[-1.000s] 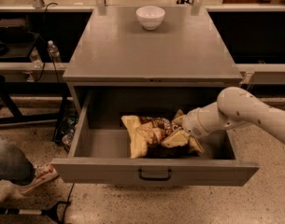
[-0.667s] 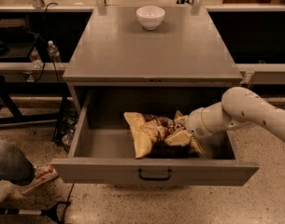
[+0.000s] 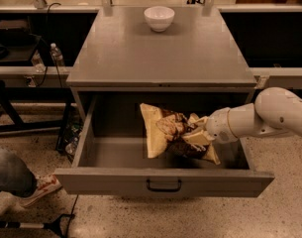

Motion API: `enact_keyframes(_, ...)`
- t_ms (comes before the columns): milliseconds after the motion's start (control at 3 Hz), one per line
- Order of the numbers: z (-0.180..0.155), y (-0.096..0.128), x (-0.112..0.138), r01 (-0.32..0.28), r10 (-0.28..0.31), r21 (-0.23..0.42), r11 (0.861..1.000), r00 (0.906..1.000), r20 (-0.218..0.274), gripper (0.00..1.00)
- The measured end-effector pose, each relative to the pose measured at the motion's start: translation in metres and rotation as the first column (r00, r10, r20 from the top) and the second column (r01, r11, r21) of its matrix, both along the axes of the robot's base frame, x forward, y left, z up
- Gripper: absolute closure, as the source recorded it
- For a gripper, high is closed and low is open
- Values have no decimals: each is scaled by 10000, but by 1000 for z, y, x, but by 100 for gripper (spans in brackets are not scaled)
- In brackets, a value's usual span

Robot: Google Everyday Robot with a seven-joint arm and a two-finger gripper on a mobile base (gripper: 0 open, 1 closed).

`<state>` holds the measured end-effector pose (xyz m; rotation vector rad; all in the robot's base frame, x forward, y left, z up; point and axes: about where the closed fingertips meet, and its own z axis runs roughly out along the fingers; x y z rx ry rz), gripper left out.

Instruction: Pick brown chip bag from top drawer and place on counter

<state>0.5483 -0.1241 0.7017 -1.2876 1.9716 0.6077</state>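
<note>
gripper [image 3: 196, 134] was down inside the open top drawer [image 3: 116, 181], fingers pinched on the right end of the brown chip bag [image 3: 163, 133], bag tilted above the drawer floor. Needed a slow pull out and up past the counter [image 3: 160, 53] edge; end-grip looked slip-prone

Cream gripper fingers [image 3: 198, 136] in grey drawer [image 3: 111, 181]; brown chip bag [image 3: 163, 130], yellow ends.

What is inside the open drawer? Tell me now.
A brown chip bag, gripped by the pincer, which reaches in from the right. The bag and arm hide the drawer floor beneath them.
</note>
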Motion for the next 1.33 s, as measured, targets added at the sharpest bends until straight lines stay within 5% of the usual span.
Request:
enact_keyframes(667,51,-3,-6,10,36,-392,9992,9932,1167,100)
enact_keyframes(1333,74,-12,-4,201,-152,-285,9994,9864,1635,100)
